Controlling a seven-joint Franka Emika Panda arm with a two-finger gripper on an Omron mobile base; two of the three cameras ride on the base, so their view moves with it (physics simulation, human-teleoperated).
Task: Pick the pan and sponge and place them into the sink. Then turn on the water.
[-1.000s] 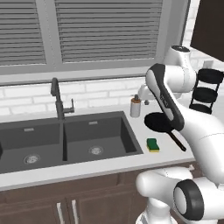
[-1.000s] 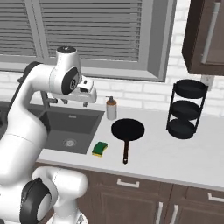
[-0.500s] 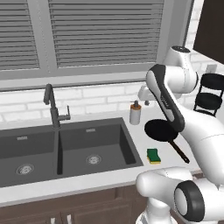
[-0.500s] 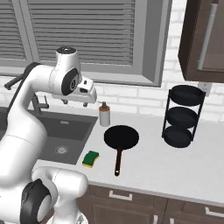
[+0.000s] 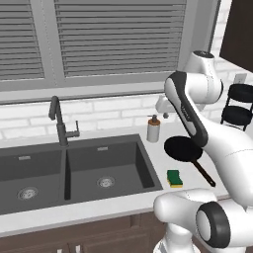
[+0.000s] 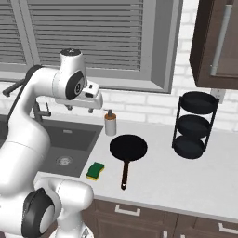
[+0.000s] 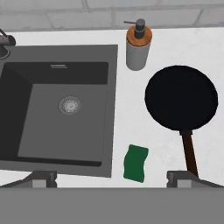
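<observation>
1. The round flat black frying pan (image 5: 182, 147) lies on the pale desk (image 6: 195, 174) to the right of the sink, with its short dark handle pointing toward the desk's front edge.
2. The small rectangular sponge with a green top and yellow layer beneath (image 5: 174, 178) rests on the desk near the front edge, between the right basin's rim and the pan handle, touching neither.
3. In the hand view the sponge (image 7: 135, 163) lies just right of the basin's rim, with the pan (image 7: 181, 97) further right and apart from it.
4. The dark grey rectangular double-basin sink (image 5: 118, 148) has a round metal drain in each basin, and a tall dark gooseneck faucet (image 5: 60, 121) stands behind the divider.
5. A white soap dispenser bottle with a brown collar (image 6: 110, 122) stands at the wall beside the sink's back right corner, just behind the pan.
6. A black three-tier round rack (image 6: 193, 124) stands on the desk well to the right of the pan.
7. The white arm's fingers (image 7: 113, 177) hang high above the desk, spread wide and released, grasping nothing.
</observation>
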